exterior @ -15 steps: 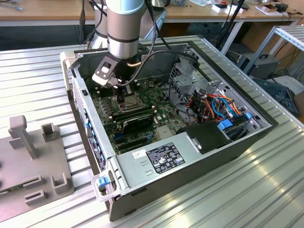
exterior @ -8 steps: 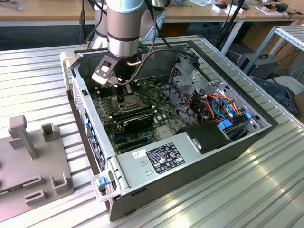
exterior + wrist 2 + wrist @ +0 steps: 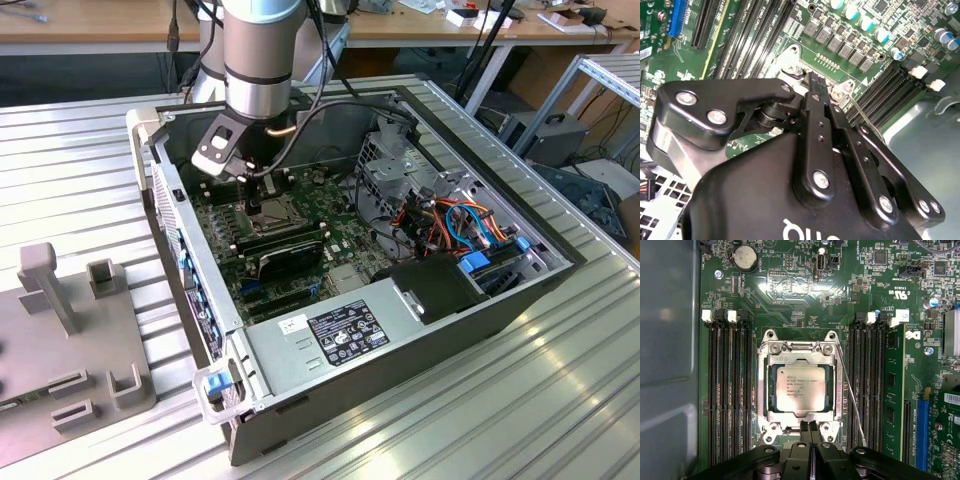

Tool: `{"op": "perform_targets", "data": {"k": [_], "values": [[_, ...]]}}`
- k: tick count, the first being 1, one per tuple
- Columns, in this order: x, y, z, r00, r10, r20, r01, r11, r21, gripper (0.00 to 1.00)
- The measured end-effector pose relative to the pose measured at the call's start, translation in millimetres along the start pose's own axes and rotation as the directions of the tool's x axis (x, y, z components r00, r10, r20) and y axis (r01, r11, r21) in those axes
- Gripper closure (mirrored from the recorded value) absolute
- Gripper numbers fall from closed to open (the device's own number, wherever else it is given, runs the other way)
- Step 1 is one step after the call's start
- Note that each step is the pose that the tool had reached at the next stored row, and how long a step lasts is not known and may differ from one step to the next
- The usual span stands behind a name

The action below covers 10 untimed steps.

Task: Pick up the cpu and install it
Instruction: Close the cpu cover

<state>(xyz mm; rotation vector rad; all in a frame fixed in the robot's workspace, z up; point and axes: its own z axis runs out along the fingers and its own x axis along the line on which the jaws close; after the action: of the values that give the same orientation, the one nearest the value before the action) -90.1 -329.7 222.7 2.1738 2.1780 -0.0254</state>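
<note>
Inside the open grey desktop computer case [image 3: 400, 330], as the exterior view shows it, the silver-and-black robot arm [image 3: 262, 60] reaches straight down over the green motherboard [image 3: 330, 235], its black gripper [image 3: 256, 200] low above the socket area near the case wall on the exterior view's left; a long black card [image 3: 285, 258] lies across the board just beside it. Second wrist view: the black gripper [image 3: 813, 80] has its two fingertips [image 3: 811, 79] pressed together with nothing between them, poised at the edge of the shiny metal socket frame [image 3: 795, 70]. First wrist view: the small flat square cpu with a silver-grey metal top [image 3: 801, 388] is already seated in the socket, lying flat and square to the shiny frame [image 3: 801, 350], apart from the closed gripper [image 3: 810, 426], whose tips touch or nearly touch the frame's edge. A thin wire retention lever [image 3: 850, 395] stands raised, slanting beside the frame. The chip is square, so no long axis applies; its printed lines run parallel to the frame edge nearest the gripper, its metal face pointing up at the wrist. Judged risk: the lever appears unlatched, so the chip is probably not clamped; a careless sideways push by the fingertips on the frame could shift it and damage the socket contacts.
</note>
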Motion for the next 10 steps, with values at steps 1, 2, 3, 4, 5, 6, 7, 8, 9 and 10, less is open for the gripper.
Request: {"op": "perform_targets", "data": {"k": [1,2,3,4,5,6,7,8,9,10], "values": [[-0.1,0.1,-2.5,1.0000,0.000,0.0001,0.000,1.0000,0.0000,0.89],[-0.3,0.2,-5.0,1.0000,0.000,0.0001,0.000,1.0000,0.0000,0.89],[-0.4,0.2,-7.7,1.0000,0.000,-0.0001,0.000,1.0000,-0.0001,0.89],[-0.6,0.3,-11.0,1.0000,0.000,0.0000,0.000,1.0000,0.0000,0.89],[-0.9,0.6,-15.9,1.0000,0.000,0.0000,0.000,1.0000,-0.0001,0.89],[-0.9,0.6,-15.9,1.0000,0.000,-0.0002,0.000,1.0000,-0.0001,0.89],[-0.9,0.6,-15.9,1.0000,0.000,-0.0002,0.000,1.0000,-0.0001,0.89],[-0.9,1.1,-16.0,1.0000,0.000,-0.0001,0.000,1.0000,0.0000,0.89],[-0.9,3.4,-15.9,1.0000,0.000,-0.0001,0.000,1.0000,0.0000,0.89],[-0.9,5.0,-15.9,1.0000,0.000,-0.0002,0.000,1.0000,0.0000,0.89]]}}
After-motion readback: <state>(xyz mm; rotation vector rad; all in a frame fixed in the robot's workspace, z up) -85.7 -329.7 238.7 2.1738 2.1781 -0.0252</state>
